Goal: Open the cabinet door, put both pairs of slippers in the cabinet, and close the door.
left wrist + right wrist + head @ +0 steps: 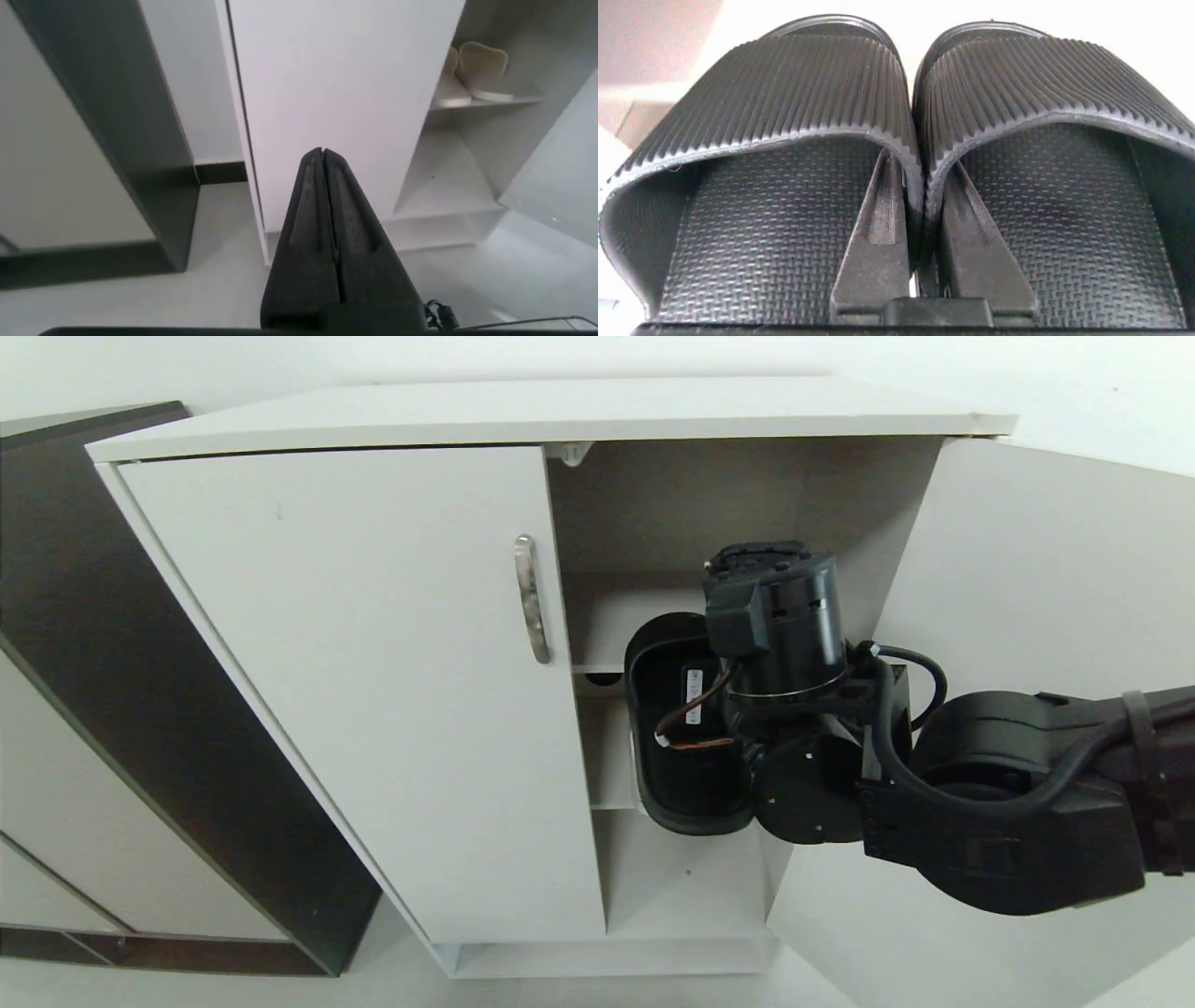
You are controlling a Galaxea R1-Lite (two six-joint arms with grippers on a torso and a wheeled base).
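A pair of black ribbed slippers (pixel 775 187) is pinched between the fingers (pixel 878 243) of my right gripper (pixel 918 187), one finger inside each slipper, clamping their inner walls together. In the head view the black slippers (pixel 686 756) hang upright in front of the white cabinet's (pixel 560 415) open right half, at middle-shelf height, partly hidden by my right wrist (pixel 784 635). A pair of white slippers (pixel 476 73) lies on a cabinet shelf (pixel 486 101). My left gripper (pixel 322 154) is shut and holds nothing, low in front of the closed left door (pixel 346 84).
The cabinet's right door (pixel 1027 616) stands swung wide open on the right. The left door (pixel 355 691) is closed, with a metal handle (pixel 530 599). A dark-edged panel (pixel 121 663) stands to the cabinet's left. Pale floor (pixel 215 233) lies below.
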